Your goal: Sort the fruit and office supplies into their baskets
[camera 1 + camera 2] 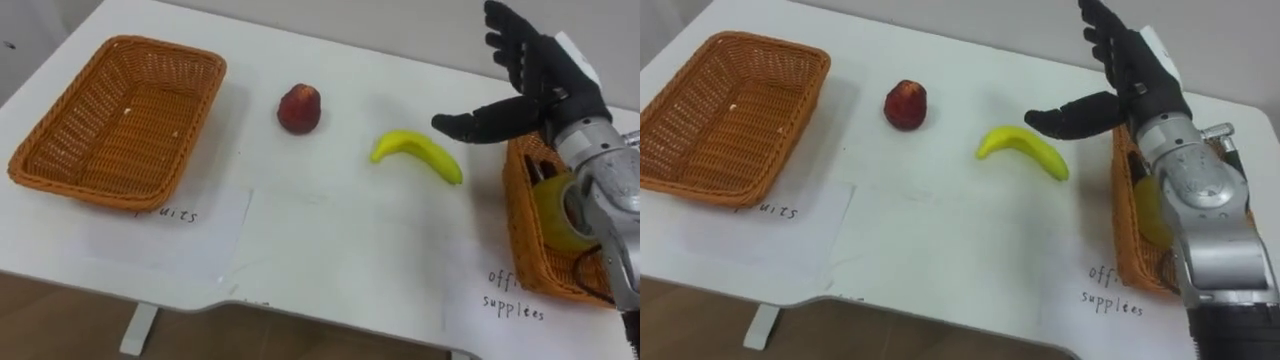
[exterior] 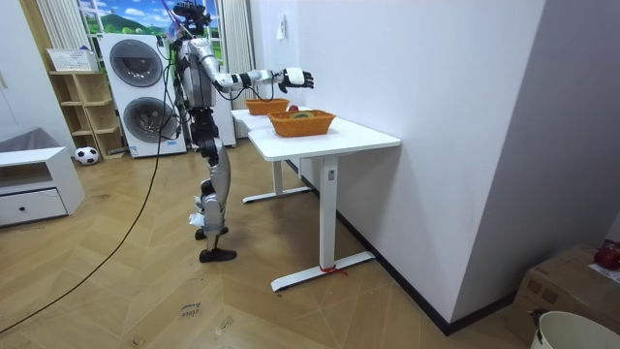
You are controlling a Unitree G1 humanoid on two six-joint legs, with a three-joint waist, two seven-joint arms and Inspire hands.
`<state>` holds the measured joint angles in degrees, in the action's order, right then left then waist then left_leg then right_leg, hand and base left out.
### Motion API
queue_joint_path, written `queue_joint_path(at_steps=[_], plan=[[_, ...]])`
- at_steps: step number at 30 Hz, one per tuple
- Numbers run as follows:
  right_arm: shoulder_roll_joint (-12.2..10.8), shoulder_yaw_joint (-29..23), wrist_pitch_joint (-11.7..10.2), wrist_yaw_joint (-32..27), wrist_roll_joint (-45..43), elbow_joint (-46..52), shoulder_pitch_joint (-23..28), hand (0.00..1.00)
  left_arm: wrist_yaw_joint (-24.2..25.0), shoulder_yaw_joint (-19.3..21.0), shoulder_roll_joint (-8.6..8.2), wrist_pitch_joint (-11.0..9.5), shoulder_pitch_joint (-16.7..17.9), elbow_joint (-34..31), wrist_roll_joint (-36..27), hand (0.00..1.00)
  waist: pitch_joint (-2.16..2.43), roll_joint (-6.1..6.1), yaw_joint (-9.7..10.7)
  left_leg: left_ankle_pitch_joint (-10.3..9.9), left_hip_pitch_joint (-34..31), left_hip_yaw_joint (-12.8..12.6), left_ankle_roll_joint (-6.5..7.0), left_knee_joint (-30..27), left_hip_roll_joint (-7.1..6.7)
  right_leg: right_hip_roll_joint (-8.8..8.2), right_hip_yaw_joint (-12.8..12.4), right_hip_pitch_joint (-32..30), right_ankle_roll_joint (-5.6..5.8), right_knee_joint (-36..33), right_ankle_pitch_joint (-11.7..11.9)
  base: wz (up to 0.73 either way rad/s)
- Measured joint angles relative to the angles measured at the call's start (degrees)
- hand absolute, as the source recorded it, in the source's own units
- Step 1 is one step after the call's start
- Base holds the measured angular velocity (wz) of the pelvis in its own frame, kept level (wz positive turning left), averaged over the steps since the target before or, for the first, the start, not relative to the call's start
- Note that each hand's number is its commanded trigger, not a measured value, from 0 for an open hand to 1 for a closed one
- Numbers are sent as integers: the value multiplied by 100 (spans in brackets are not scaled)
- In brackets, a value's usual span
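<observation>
Your right hand hovers above the counter, fingers released and spread, between the banana and the office-supplies basket.

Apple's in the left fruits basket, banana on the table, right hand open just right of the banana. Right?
Not quite. The apple lies on the table, between the fruits basket and the banana; the left eye view shows that basket with nothing in it. The banana is on the table, with the right hand open just right of it.

Table: left basket, left sheet, apple, banana, right basket, right sheet.
</observation>
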<state>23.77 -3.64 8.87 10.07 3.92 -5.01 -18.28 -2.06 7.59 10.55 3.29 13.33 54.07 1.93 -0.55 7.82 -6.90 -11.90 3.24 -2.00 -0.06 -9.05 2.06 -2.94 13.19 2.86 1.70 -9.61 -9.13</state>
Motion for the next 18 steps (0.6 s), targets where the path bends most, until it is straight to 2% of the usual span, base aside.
queue_joint_path(at_steps=[2,6,11,17,18], plan=[[5,16,0,4,-28,-124,-59,0,81,20,47,43,-7,36,-2,0,15,22,13,0,-32,46,0,-23,-3,-4,48,1,0,-1,0,11],[18,116,2,8,-233,-323,-67,0,121,28,105,76,-6,126,0,0,38,67,-95,1,-51,67,-1,-33,-3,-3,59,0,0,1,0,1],[41,407,2,13,-335,-428,-100,0,103,22,129,177,26,217,0,0,35,91,-121,2,-87,100,-3,-55,-7,-13,120,0,0,2,0,5],[181,510,-2,142,-402,-572,-359,0,149,18,155,181,21,216,1,0,26,123,-138,4,-213,128,-6,-149,-38,-45,153,-58,0,-6,0,3],[273,600,-4,159,-372,-623,-427,0,149,15,163,180,15,216,0,0,22,140,-144,4,-244,136,-6,-173,-46,-54,163,-83,0,-11,0,5]])
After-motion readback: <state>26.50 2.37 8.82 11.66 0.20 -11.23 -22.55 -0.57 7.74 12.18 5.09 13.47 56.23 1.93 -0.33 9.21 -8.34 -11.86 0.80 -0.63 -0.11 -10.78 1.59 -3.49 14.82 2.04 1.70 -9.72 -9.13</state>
